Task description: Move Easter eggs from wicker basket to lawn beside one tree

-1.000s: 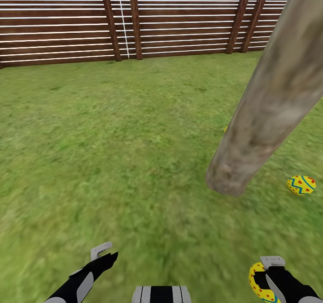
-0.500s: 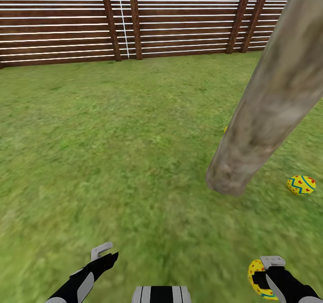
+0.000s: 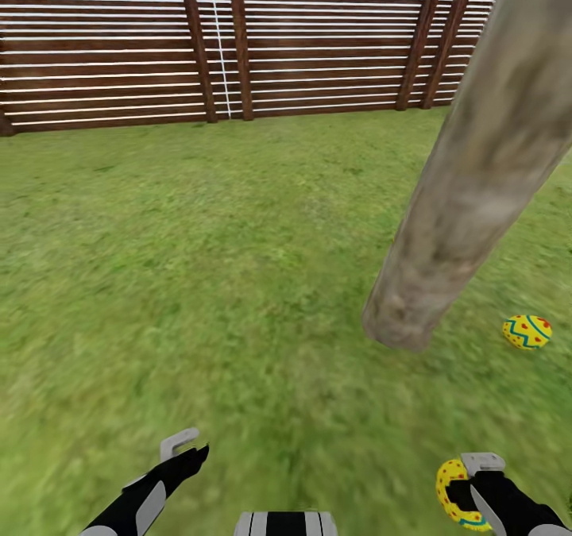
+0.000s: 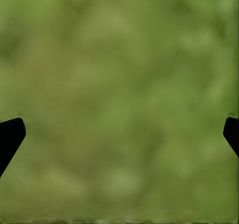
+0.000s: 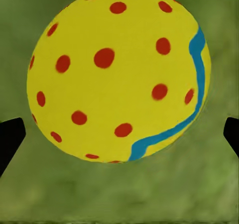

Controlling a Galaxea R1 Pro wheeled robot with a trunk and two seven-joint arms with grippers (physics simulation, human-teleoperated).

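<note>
- Two Easter eggs show around the tree (image 3: 469, 179): one lies on the lawn (image 3: 238, 266) just beside the trunk's foot (image 3: 527, 332), and the other lies on the lawn by the open right gripper (image 3: 465, 492), low at the robot's right, nearer the robot than the trunk.
- Judging by its look, the egg by the gripper is small, rigid and smooth-shelled, so probably light but apt to slip or roll; a hold across its widest part, fingers on opposite sides, seems safest, and it should be set down gently so it does not roll off.
- In the right wrist view the egg sits between the dark fingers (image 5: 11, 137), which are wide open around it on the grass.
- Right arm: forearm reaching forward and low, gripper pointing toward the ground short of the trunk.
- Left gripper (image 3: 181, 450): spread wide with nothing between the fingers; in its wrist view the two tips (image 4: 10, 137) stand at opposite edges over blurred grass.
- Behind the grass runs a brown slatted fence (image 3: 119, 52).
</note>
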